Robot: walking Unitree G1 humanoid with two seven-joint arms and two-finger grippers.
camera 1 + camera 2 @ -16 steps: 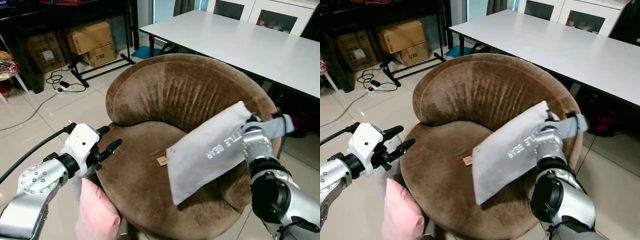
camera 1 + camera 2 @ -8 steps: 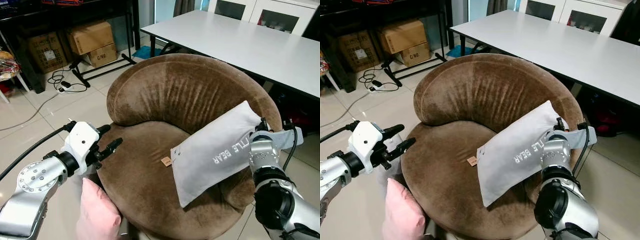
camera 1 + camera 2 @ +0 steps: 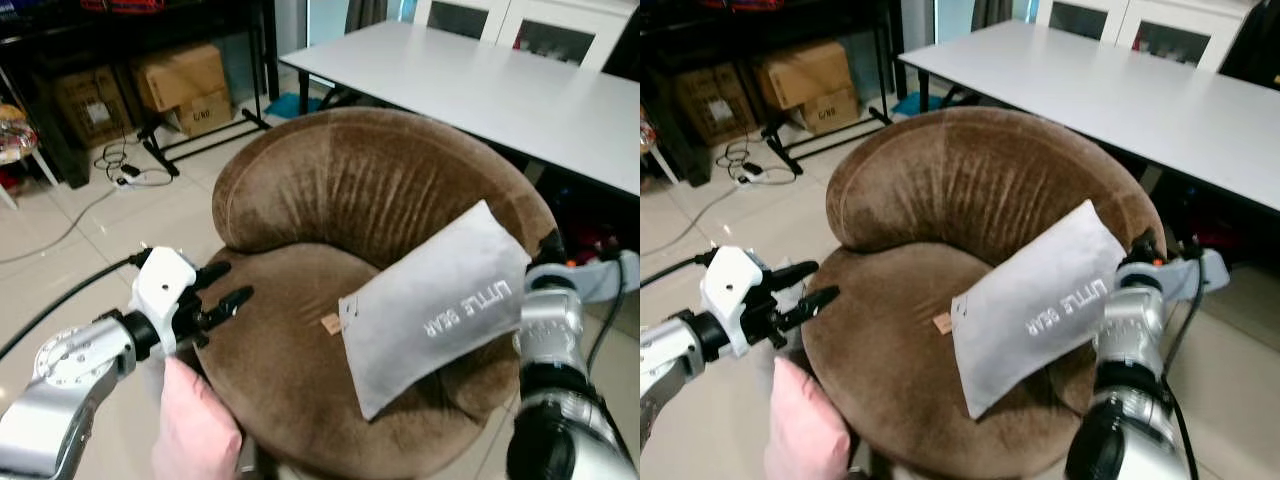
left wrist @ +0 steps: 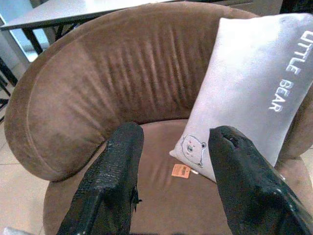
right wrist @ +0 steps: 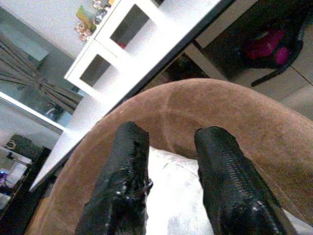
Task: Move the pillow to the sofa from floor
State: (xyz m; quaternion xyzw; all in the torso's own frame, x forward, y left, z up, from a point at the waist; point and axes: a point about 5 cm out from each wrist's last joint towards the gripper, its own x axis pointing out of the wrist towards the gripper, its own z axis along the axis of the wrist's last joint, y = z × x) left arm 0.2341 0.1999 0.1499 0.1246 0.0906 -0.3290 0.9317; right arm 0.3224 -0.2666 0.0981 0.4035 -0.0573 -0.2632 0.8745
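One grey pillow (image 3: 435, 300) lettered "LITTLE BEAR" leaning on one brown round sofa (image 3: 340, 190), one pink pillow (image 3: 195, 430) on floor, three cardboard boxes (image 3: 180, 85), left claw (image 3: 228, 285) open, right claw (image 5: 168, 161) open in front of sofa rim

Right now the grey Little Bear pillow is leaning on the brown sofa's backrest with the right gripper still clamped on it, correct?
Not quite. The grey pillow does lean on the brown sofa, but the right gripper is open and off it, as the right wrist view shows.

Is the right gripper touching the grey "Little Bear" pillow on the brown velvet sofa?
Apart. In the right wrist view, the right gripper is open, and the grey pillow lies beyond its black fingers, ungripped.
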